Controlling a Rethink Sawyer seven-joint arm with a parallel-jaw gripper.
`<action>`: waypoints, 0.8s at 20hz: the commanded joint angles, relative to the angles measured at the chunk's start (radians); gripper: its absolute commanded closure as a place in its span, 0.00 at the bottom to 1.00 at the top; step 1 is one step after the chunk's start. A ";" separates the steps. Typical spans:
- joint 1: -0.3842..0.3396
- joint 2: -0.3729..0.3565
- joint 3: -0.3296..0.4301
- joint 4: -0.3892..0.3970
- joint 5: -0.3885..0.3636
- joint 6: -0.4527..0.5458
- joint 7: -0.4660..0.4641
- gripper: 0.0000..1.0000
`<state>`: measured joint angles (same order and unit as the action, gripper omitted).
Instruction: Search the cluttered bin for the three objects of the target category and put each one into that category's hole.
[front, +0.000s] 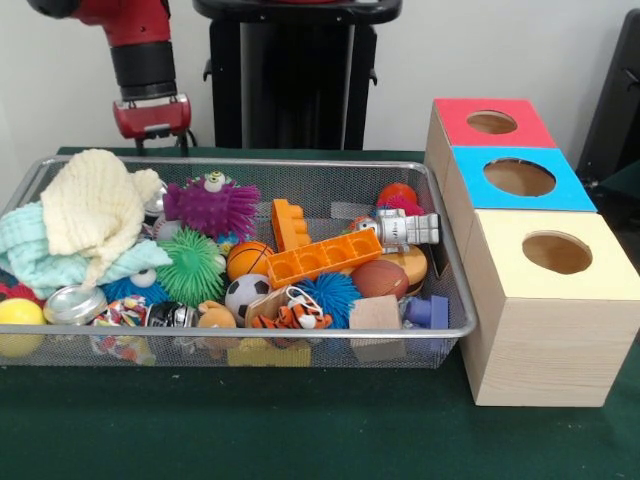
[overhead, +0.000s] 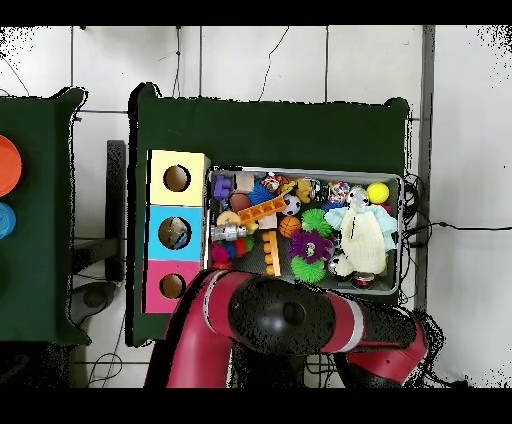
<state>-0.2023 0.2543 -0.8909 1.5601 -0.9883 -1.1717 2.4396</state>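
Observation:
The silver wire-mesh bin sits on the green table, full of toys; it also shows in the overhead view. In it lie a cream knitted cloth, a purple spiky ball, a green spiky ball, an orange toy brick, a silver robot figure, a basketball and a soccer ball. My gripper hangs just behind the bin's far rim, over its cloth end, and holds nothing that I can see; it is hidden under my arm in the overhead view.
Three wooden boxes with round holes stand in a row beside the bin: red top, blue top, yellow top. My red arm covers the table's edge next to the bin in the overhead view.

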 joint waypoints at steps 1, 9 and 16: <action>-0.027 -0.073 0.263 -0.114 -0.078 0.017 0.286 0.00; 0.043 -0.178 0.271 -0.080 -0.154 0.099 0.331 0.00; 0.161 -0.223 0.217 -0.148 -0.316 0.202 0.527 0.00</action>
<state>-0.0922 0.0953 -0.7820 1.5589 -1.2234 -1.0601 2.5133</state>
